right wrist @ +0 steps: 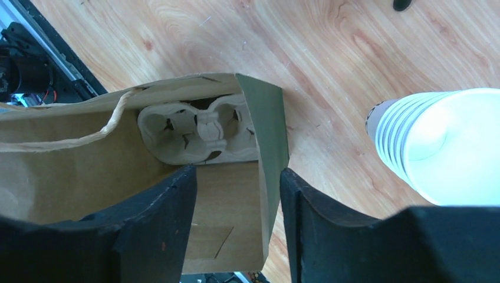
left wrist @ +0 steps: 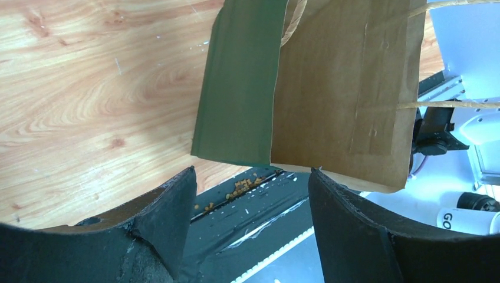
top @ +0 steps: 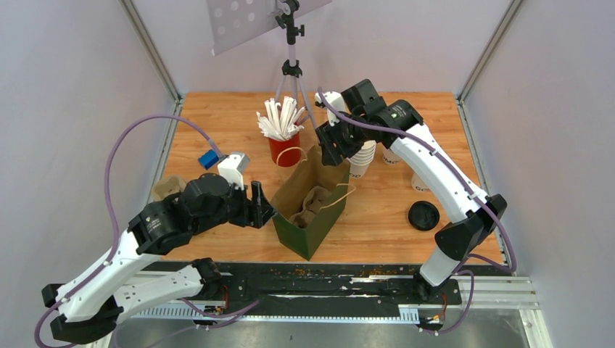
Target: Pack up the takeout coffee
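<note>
Left gripper [left wrist: 250, 177]: jaws apart, nothing held, at the paper bag [left wrist: 330, 88] edge. Right gripper [right wrist: 239, 174]: jaws apart astride the bag's side wall. Black lid [top: 423, 215] flat on table [top: 217, 116], right of bag; white cup [top: 418, 183] just beyond it.

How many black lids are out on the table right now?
1. The black lid lies flat on the table right of the paper bag, beside the right arm. Others may be hidden behind that arm.
</note>
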`<state>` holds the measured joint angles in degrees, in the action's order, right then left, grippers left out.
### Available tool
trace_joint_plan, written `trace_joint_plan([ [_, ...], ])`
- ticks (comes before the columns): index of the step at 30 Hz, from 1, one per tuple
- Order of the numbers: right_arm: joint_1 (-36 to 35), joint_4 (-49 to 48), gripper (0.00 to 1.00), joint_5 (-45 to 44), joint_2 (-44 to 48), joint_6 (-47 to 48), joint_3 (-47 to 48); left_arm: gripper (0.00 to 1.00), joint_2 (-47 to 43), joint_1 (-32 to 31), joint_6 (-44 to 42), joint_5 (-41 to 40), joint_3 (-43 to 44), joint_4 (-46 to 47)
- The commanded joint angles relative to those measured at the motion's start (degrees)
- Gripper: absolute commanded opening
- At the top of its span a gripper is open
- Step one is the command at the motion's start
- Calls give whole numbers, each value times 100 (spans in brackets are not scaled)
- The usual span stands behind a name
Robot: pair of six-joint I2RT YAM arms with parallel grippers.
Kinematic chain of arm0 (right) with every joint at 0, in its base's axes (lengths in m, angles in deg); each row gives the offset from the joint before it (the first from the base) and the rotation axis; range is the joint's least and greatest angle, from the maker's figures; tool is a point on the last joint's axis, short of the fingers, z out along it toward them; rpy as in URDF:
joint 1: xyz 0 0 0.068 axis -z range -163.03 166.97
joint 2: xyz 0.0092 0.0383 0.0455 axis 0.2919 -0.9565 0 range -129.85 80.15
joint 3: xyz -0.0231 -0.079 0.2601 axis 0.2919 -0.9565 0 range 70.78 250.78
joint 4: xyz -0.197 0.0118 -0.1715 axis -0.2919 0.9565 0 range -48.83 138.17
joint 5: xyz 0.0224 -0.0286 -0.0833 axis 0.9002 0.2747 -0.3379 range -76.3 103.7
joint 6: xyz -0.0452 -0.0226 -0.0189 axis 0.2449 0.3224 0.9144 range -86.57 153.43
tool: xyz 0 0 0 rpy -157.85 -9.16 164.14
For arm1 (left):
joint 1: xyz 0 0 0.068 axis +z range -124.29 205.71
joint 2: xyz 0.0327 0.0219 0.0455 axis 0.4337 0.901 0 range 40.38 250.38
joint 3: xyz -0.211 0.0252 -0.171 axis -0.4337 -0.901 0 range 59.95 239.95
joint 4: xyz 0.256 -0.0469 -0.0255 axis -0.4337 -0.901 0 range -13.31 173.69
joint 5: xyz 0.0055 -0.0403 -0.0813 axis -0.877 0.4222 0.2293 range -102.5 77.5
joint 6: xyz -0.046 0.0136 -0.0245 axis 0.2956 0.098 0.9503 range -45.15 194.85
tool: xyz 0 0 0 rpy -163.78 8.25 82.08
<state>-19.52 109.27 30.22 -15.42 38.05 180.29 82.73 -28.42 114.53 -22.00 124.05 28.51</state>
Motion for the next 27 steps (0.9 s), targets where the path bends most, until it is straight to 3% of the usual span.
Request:
trace_joint_plan([
  [1, -48, -619, 51, -213, 110, 177, -44, 75, 76, -28, 158, 140, -5, 518],
  [6, -155, -511, 40, -333, -20, 175, 25, 61, 4, -27, 386, 140, -128, 658],
  [14, -201, -567, 1, -940, 297, -601, -56, 56, 121, -28, 419, -490, 355, 140],
  [20, -199, -839, 0, -1376, 714, -1351, -583, 53, 491, -28, 276, -774, 1033, -110],
  [27, -196, -910, 0, -1624, 787, -2062, -645, 53, 1656, -28, -228, -685, 2702, -1033],
])
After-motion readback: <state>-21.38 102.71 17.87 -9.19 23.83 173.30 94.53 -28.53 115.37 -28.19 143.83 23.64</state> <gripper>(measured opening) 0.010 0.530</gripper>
